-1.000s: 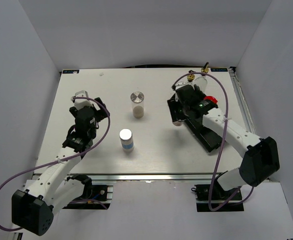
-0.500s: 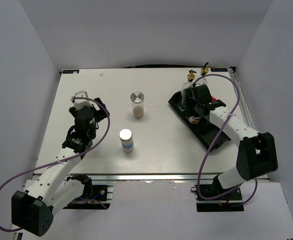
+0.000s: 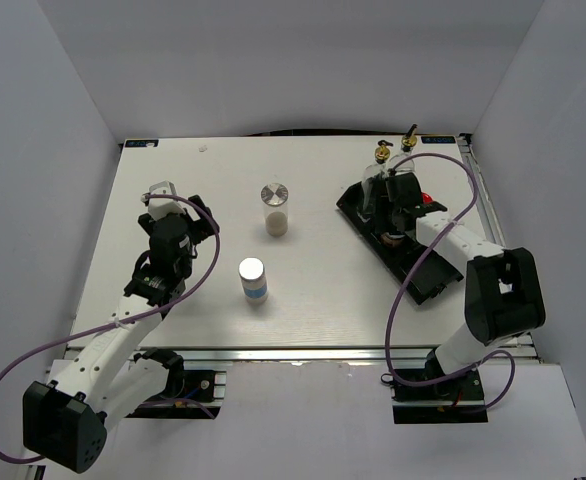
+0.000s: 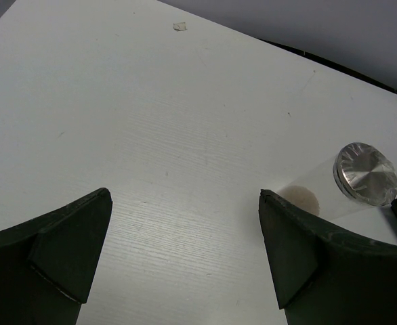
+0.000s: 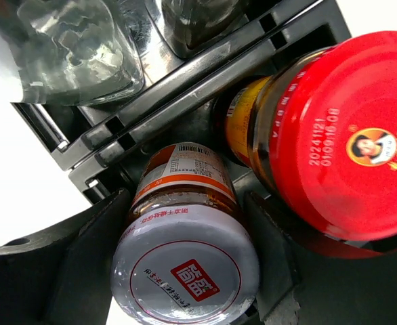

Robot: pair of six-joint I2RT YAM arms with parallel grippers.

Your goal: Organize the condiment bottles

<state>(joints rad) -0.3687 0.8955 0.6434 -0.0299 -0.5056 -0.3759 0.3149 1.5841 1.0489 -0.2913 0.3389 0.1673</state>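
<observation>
Top external view, task state. The white table (image 3: 323, 300) carries the black compartment tray (image 3: 421, 283) at its 3 o'clock side, lying on a diagonal. The right gripper (image 3: 393, 215) hangs over the tray's far half, and the left gripper (image 3: 163, 205) waits at 9 o'clock, well apart from every bottle.

Four of the six condiment bottles are already at the tray. The two glass bottles with gold pourers (image 3: 381, 165) stand at its 12 o'clock end. The right wrist view shows their bases behind a tray divider (image 5: 185, 88). On the near side of that divider the red-lidded jar (image 5: 347, 135) sits at 2 o'clock of the orange-labelled silver-lidded jar (image 5: 185, 271), the two just beside each other. The right jaws bracket this orange-labelled jar with both fingers (image 5: 83, 257) against its sides, so it reads as placed but not yet released.

Two jars stand loose near the table's centre. They are the plain silver-lidded jar (image 3: 274, 205) and, at its 7 o'clock, the blue-labelled jar (image 3: 253, 280). The left wrist view shows the left jaws spread wide with only bare table between them, and the plain jar's lid lies at 3 o'clock in that frame.

By this reading, what is left is to let go of the fourth jar and move the last two.
</observation>
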